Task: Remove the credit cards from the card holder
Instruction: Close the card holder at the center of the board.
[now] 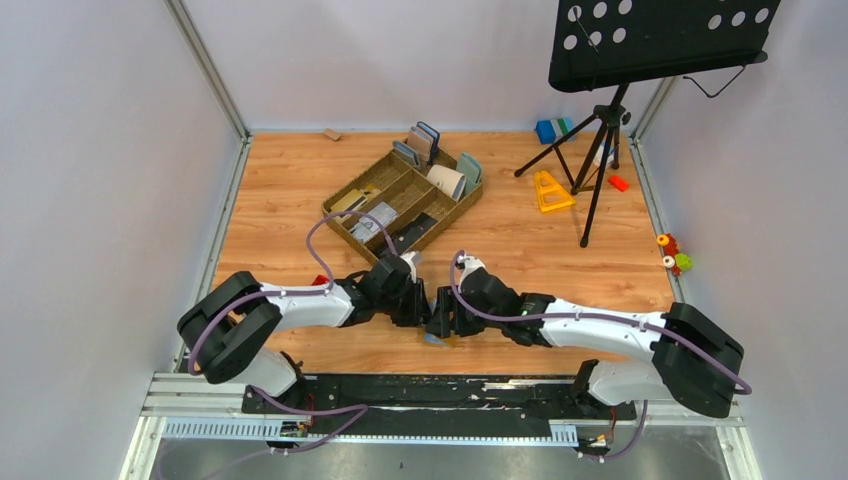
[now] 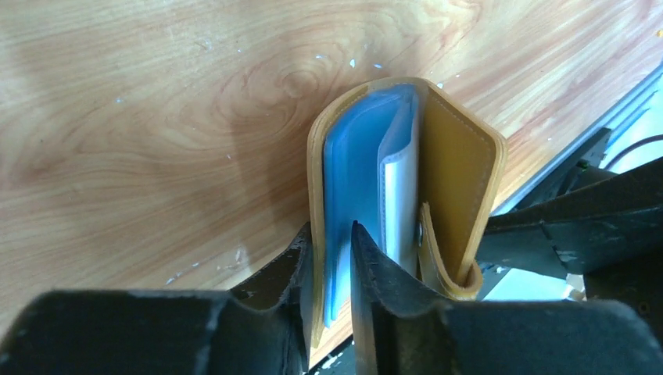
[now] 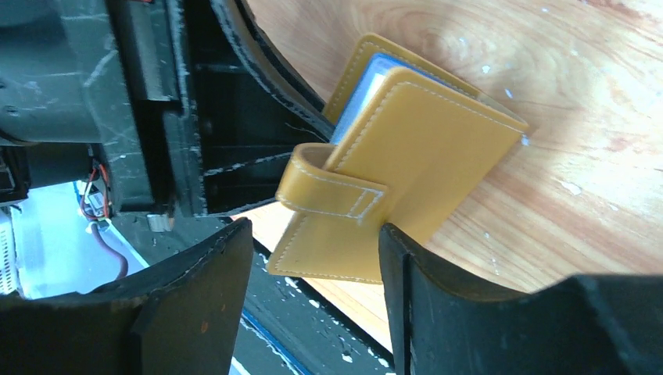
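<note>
- left wrist view: your left tool (image 2: 328, 233) is closed down to a narrow gap. it pinches one yellow cover of the card holder (image 2: 457, 172) together with some of the blue lining (image 2: 352, 164). that pinch sets the holder on edge, spine away from the camera and open side towards it, so the slots can be reached.
- the other cover is not gripped and splays a little. the credit cards (image 2: 397, 203) sit inside, showing only as a pale edge between the lining and that free cover. none is out yet.
- right wrist view: your right tool (image 3: 313, 230) stands wide open and holds nothing. the holder's lower corner and its strap (image 3: 332, 191) lie in the gap between its fingers. it looks placed to take the free cover or a card edge.
- top external view: both tools meet nose to nose over the near middle of the counter (image 1: 560, 250), with the holder between them. you cannot tell whether it rests on the wood.
- the left pinch is shallow, so a hard pull could drag the holder free.
</note>
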Motion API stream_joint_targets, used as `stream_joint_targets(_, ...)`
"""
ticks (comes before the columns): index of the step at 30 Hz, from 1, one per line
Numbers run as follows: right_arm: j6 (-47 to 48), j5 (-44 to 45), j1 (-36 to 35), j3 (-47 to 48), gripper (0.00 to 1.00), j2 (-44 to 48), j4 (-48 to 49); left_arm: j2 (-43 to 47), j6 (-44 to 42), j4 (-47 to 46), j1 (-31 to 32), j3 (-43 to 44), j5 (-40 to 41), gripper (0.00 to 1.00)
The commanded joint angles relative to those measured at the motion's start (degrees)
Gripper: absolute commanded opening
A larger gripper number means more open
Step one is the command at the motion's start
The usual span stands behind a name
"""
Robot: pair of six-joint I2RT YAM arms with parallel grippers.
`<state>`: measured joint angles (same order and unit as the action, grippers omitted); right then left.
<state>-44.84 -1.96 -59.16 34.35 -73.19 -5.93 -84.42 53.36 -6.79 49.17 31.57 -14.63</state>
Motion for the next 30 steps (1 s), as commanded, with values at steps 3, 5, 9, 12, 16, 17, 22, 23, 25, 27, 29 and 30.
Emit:
stream_joint_targets(3, -0.5, -1.4, 3.1, -4.1, 0.6, 0.6, 7.0, 1.8, -6.6, 11.2, 0.1, 5.9, 2.5, 0.47)
stream_joint_targets(5, -0.6, -3.2, 4.0, -5.6, 0.6, 0.1, 9.8, 4.4, -7.5, 12.1, -0.8, 4.6, 2.5, 0.58)
stream_joint_targets(9, -0.4, -5.4, 4.4, -6.1, 0.59, -1.0, 13.4, 8.6, -9.3, 13.5, -4.1, 2.5, -1.0, 0.67)
stream_joint_targets(12, -0.1, -7.6, 4.4, -6.3, 0.57, -1.6, 17.2, 11.9, -10.8, 17.6, -6.1, 2.0, 0.6, 0.66)
stream_joint_targets(16, 1.5, -10.5, 4.5, -5.0, 0.65, -3.7, 18.9, 15.5, -11.7, 18.1, -6.7, 0.6, 0.1, 0.63)
stream_joint_targets(17, 2.0, -11.5, 4.5, -4.3, 0.67, -4.8, 18.9, 16.2, -11.7, 18.2, -6.7, 0.6, -0.1, 0.62)
stream_joint_targets(22, 3.2, -14.8, 4.7, -1.7, 0.68, -11.0, 19.4, 19.2, -12.8, 21.0, -7.9, 1.2, 1.3, 0.51)
stream_joint_targets(23, 3.1, -15.3, 4.9, -1.7, 0.68, -12.1, 20.0, 19.9, -13.0, 21.6, -8.3, 1.2, 1.7, 0.48)
stream_joint_targets(25, 2.7, -16.5, 5.4, -1.9, 0.68, -14.2, 21.4, 21.3, -13.1, 21.9, -8.5, 1.0, 1.7, 0.42)
stream_joint_targets(27, 2.6, -17.5, 5.9, -1.7, 0.68, -16.0, 21.7, 22.1, -13.5, 23.6, -8.7, 1.6, 2.5, 0.37)
stream_joint_targets(29, 2.5, -17.9, 6.1, -1.5, 0.67, -16.3, 21.8, 22.8, -14.3, 25.8, -8.7, 2.7, 4.8, 0.31)
stream_joint_targets(30, 2.6, -17.7, 6.2, -1.6, 0.65, -15.8, 21.8, 23.3, -14.8, 27.0, -8.8, 3.2, 5.9, 0.3)
